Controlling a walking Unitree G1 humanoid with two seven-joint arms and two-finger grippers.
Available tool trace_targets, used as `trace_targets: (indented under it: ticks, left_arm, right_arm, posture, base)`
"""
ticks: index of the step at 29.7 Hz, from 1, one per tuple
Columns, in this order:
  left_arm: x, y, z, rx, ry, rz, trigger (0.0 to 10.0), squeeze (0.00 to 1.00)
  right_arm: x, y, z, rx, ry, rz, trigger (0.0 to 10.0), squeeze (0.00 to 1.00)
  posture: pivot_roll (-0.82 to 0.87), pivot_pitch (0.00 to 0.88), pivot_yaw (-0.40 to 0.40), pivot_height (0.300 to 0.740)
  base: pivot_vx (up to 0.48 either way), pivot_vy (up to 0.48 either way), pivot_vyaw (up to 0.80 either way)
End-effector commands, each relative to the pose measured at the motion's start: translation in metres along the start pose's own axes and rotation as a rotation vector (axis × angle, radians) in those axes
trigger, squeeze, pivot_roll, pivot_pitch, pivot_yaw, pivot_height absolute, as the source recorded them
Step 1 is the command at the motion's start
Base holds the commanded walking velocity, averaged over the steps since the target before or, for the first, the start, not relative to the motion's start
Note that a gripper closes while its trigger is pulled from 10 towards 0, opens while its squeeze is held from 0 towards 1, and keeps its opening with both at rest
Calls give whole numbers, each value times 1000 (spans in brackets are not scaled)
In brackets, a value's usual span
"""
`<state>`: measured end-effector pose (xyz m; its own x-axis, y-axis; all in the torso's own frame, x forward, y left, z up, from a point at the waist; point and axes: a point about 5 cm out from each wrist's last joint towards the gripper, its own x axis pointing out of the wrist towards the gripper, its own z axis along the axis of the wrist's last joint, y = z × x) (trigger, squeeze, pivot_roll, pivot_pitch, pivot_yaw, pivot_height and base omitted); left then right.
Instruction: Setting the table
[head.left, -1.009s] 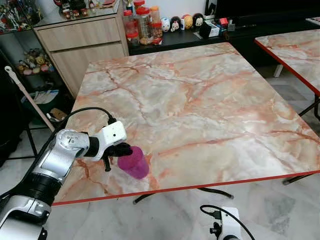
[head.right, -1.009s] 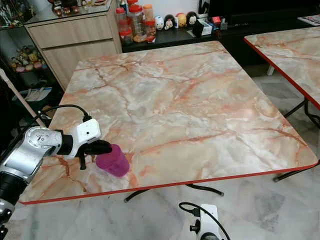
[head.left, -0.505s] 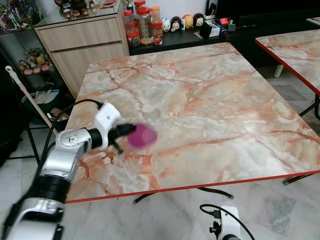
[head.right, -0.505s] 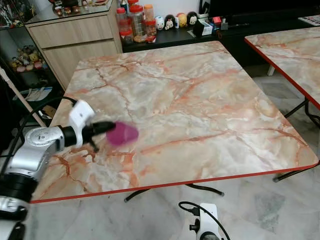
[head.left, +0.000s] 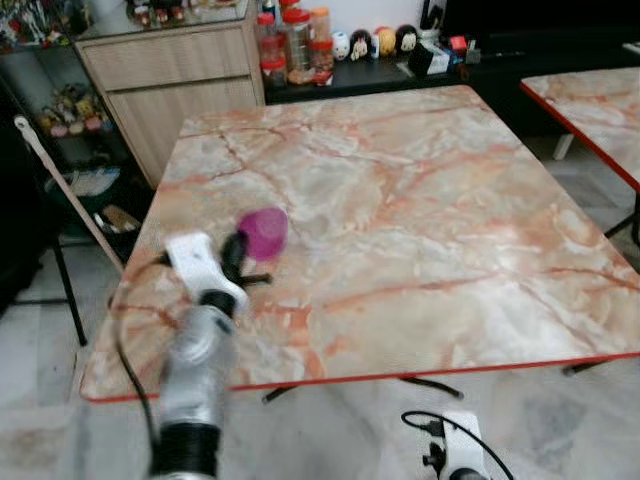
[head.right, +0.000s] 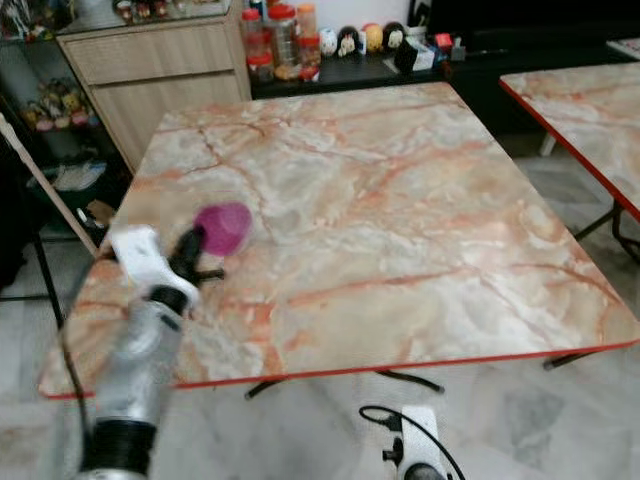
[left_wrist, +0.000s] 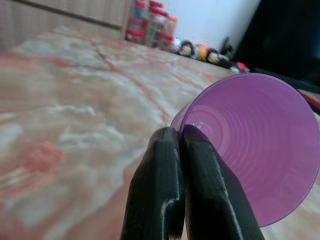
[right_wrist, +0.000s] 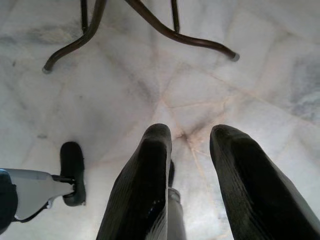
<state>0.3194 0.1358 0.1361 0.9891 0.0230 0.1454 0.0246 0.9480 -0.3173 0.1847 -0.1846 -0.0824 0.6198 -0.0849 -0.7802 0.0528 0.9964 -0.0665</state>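
A purple plastic cup (head.left: 263, 231) hangs tilted above the left part of the marble table (head.left: 420, 210), its mouth seen open in the left wrist view (left_wrist: 255, 145). My left gripper (head.left: 238, 250) is shut on the cup's rim, with both black fingers (left_wrist: 170, 190) pinched together on its edge. My arm reaches in from the table's near left edge. My right gripper (right_wrist: 187, 150) hangs low beside me, open, pointing at the tiled floor.
A wooden cabinet (head.left: 170, 70) and a low dark shelf with jars (head.left: 295, 40) and figurines stand beyond the table. A second marble table (head.left: 590, 110) is at the right. A broom handle (head.left: 60, 185) leans at the left. Table legs (right_wrist: 150, 25) cross the floor.
My left arm has swung inward and forward, carrying the cup up and farther onto the table. The camera has also shifted, and the picture is blurred.
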Motion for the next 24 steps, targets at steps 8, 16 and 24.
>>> trace_targets:
  ticks: [8, 16, 24]
  left_arm:
    - [20, 5, 37, 172, -151, 49, 10000, 0]
    - [15, 22, 42, 215, -171, 115, 10000, 0]
    - [8, 18, 31, 228, -128, 86, 10000, 0]
  right_arm:
    - [0, 1, 1, -12, -5, 3, 10000, 0]
    - [-1, -3, -3, -31, -1, -3, 10000, 0]
    - [-2, -2, -8, -8, 8, 2, 10000, 0]
  posture:
    - [107, 37, 48, 740]
    - [106, 47, 52, 740]
    - [99, 46, 57, 740]
  base:
    - [0, -143, 0]
    - [0, -449, 0]
    - [0, -472, 0]
